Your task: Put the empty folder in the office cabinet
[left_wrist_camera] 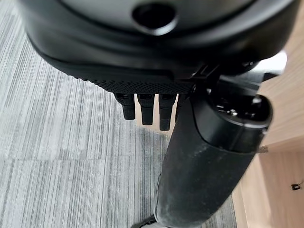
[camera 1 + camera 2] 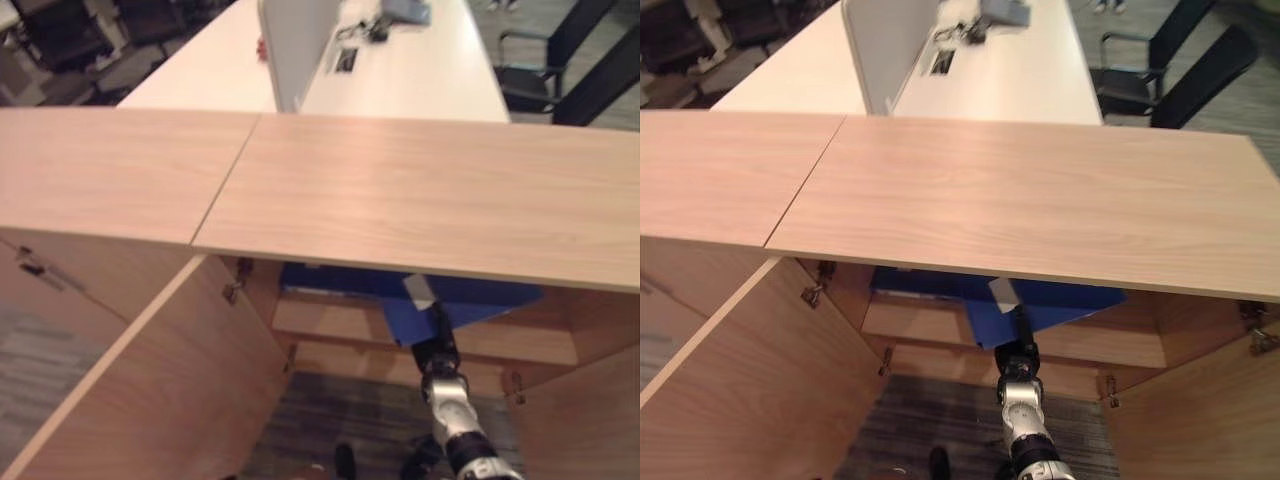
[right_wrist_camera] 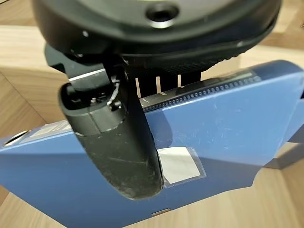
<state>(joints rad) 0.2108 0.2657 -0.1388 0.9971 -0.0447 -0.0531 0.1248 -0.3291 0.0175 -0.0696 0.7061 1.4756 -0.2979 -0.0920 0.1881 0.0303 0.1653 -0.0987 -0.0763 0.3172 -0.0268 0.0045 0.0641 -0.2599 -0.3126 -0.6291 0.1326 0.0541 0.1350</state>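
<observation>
We are seeing the right robot hand (image 3: 118, 142) pinching the blue folder (image 3: 223, 137), thumb above and fingers beneath, apparently keeping it level to slide onto the cabinet shelf (image 2: 330, 320) under the wooden top. The left robot hand (image 1: 147, 104) is hanging relaxed over carpet.

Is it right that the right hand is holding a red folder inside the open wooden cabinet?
Not quite: the folder is blue, not red, as the right wrist view shows. The rest stands: the right hand has its thumb clamped over it, inside the open wooden cabinet.
</observation>
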